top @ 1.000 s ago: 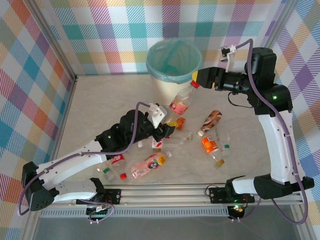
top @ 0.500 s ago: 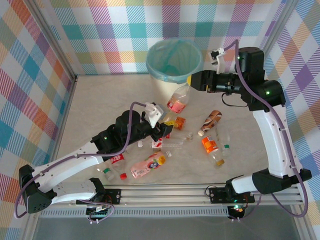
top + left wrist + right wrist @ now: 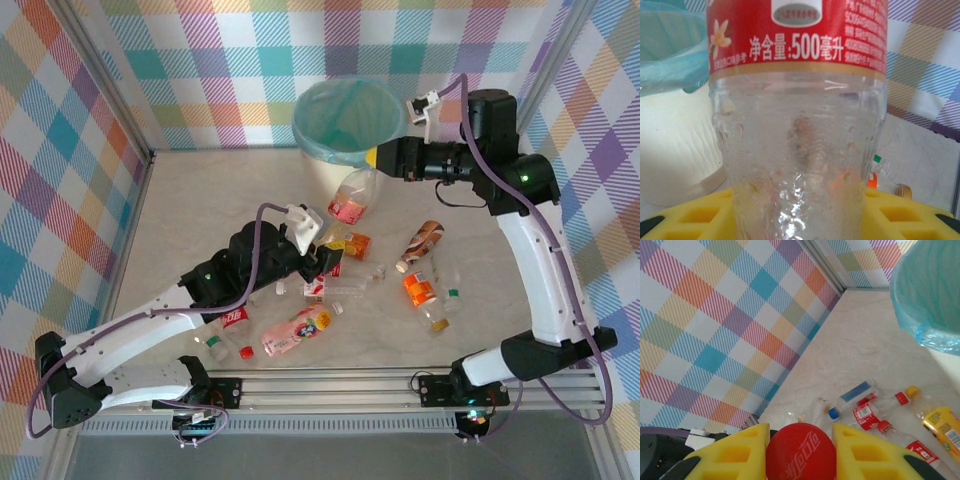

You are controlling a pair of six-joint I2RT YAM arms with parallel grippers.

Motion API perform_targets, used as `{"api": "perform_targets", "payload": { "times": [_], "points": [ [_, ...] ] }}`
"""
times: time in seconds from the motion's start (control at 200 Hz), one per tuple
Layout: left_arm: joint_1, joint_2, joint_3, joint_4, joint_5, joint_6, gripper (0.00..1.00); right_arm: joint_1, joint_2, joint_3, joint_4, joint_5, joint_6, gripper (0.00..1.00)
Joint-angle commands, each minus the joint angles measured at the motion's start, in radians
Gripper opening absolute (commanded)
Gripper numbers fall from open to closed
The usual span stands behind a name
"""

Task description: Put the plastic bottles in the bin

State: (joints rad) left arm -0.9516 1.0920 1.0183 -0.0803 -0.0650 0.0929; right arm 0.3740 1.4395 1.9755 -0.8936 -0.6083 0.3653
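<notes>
A clear plastic bottle (image 3: pixel 352 200) (image 3: pixel 797 150) with a red label hangs tilted just in front of the bin (image 3: pixel 305 140) (image 3: pixel 675 145). My right gripper (image 3: pixel 382 158) (image 3: pixel 800 442) is shut on its red cap (image 3: pixel 800 452), close to the teal-lined rim (image 3: pixel 930 300). My left gripper (image 3: pixel 335 243) (image 3: pixel 797 222) has the bottle's clear base between its yellow fingers (image 3: pixel 690 215), which press against both sides. Several more plastic bottles lie on the table, among them a pink one (image 3: pixel 298 332) and an orange one (image 3: pixel 420 290).
A brown-labelled bottle (image 3: pixel 422 240), an orange-labelled one (image 3: pixel 357 244) and a red-labelled one (image 3: pixel 232 320) lie in the table's middle and front. The plaid walls close in the back and both sides. In the right wrist view, bottles (image 3: pixel 865 410) lie below.
My right gripper has closed on the red cap and carried the bottle's top left toward the bin rim. The left arm has followed slightly up and left, still at the bottle's base.
</notes>
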Motion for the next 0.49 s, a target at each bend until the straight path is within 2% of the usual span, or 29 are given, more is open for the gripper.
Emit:
{"api": "perform_targets", "payload": {
  "times": [0.0,0.11,0.185,0.265,0.355,0.49],
  "points": [
    [0.011,-0.030,0.037,0.018,-0.036,-0.012,0.56,0.019,0.024,0.033,0.000,-0.043,0.007,0.17],
    [0.011,-0.045,0.033,0.018,-0.091,-0.020,0.67,0.020,0.039,0.049,0.034,-0.006,0.016,0.10],
    [0.011,-0.055,0.033,0.012,-0.146,-0.031,0.82,0.020,0.051,0.066,0.075,0.020,0.017,0.00],
    [0.013,-0.070,0.033,0.000,-0.210,-0.047,0.99,0.020,0.068,0.099,0.119,0.066,0.015,0.00],
    [0.014,-0.097,0.027,-0.008,-0.269,-0.051,1.00,0.020,0.107,0.166,0.159,0.114,-0.006,0.00],
    [0.014,-0.151,0.016,-0.029,-0.317,-0.048,1.00,0.021,0.194,0.308,0.171,0.248,-0.086,0.00]
  ]
}}
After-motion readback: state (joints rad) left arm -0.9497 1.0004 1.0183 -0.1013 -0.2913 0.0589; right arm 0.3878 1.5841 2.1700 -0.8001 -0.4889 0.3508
